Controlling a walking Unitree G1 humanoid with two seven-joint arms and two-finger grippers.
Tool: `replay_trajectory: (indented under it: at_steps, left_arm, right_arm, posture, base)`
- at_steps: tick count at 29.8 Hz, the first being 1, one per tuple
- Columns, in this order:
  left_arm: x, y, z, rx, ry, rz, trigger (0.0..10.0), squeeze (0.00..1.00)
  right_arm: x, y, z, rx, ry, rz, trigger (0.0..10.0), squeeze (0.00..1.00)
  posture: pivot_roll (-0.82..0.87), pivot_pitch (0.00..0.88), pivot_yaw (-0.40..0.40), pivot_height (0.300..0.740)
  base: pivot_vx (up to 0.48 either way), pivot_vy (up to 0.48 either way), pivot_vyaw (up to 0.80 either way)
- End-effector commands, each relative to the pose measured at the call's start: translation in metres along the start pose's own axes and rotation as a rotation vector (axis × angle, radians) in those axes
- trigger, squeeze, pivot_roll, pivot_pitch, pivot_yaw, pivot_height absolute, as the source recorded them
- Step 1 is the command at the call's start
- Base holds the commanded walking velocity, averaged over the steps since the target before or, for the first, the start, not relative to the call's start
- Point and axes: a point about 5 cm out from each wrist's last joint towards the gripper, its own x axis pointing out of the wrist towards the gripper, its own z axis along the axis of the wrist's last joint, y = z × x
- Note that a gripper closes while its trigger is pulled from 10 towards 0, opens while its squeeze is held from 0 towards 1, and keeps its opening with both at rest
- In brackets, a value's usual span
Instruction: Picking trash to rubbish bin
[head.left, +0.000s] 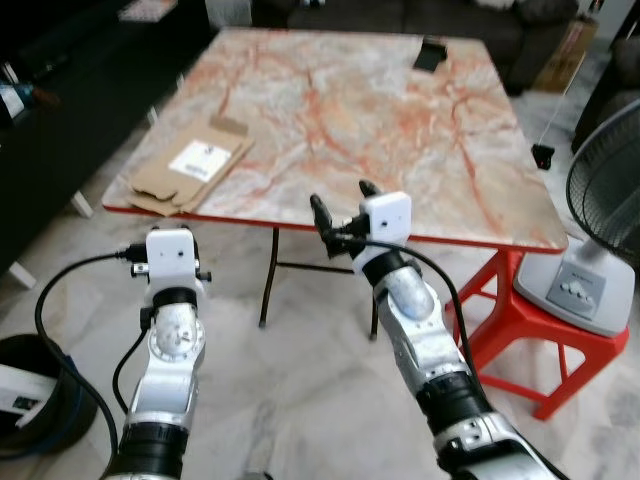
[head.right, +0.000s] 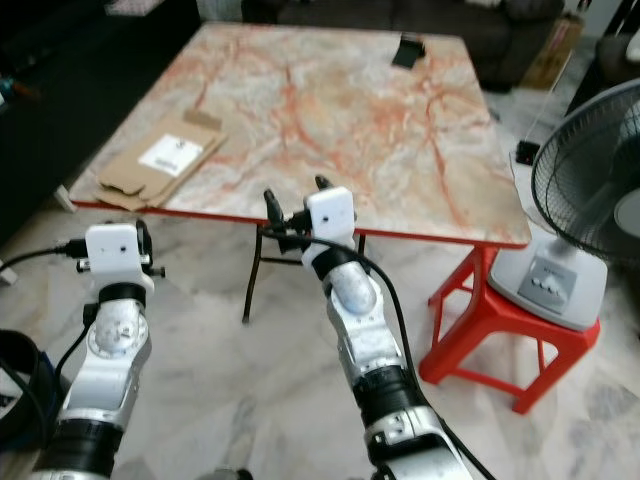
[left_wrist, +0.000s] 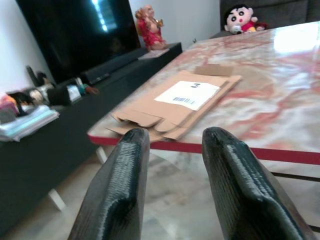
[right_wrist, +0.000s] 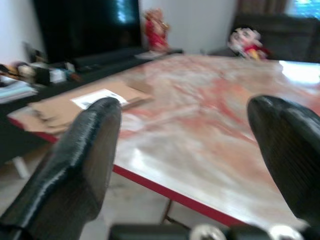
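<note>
A flattened brown cardboard box (head.left: 190, 165) with a white label lies on the front left corner of the marble table (head.left: 400, 130); it also shows as the cardboard box (left_wrist: 180, 100). A black round bin (head.left: 35, 395) stands on the floor at my lower left. My left gripper (left_wrist: 172, 135) hangs open in front of the table's red edge, short of the cardboard, with nothing between its fingers. My right gripper (head.left: 343, 205) is raised at the table's front edge, open wide and empty, right of the cardboard.
A standing fan (head.left: 610, 180) and a red plastic stool (head.left: 520, 330) are on the right. A small black object (head.left: 432, 55) lies at the table's far side. A black low cabinet (head.left: 60, 120) runs along the left. A black cable (head.left: 70, 290) loops beside my left arm.
</note>
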Motion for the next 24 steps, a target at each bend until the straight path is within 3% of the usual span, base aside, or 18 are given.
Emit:
replay_trajectory:
  at_steps: [1,10,24]
  left_arm:
    - [0.0036,0.0088,0.0019,0.011,-0.006,0.027,10.0,0.0]
    - [0.0047,0.0096,0.0024,0.012,-0.008,0.033,10.0,0.0]
    - [0.0054,0.0122,0.0027,0.019,-0.009,0.034,10.0,0.0]
  right_arm:
    - [0.0042,0.0088,0.0059,0.006,-0.028,0.022,10.0,0.0]
    - [0.0044,0.0095,0.0058,0.004,-0.031,0.027,10.0,0.0]
    - [0.0052,0.0091,0.0035,0.042,-0.017,0.005,10.0,0.0]
  posture:
    - [0.14,0.151,-0.03,0.74]
    - [0.14,0.15,-0.03,0.74]
    - [0.15,0.148,-0.027,0.74]
  base:
    - [0.296,0.0,0.51]
    - [0.294,0.0,0.76]
    - [0.294,0.0,0.0]
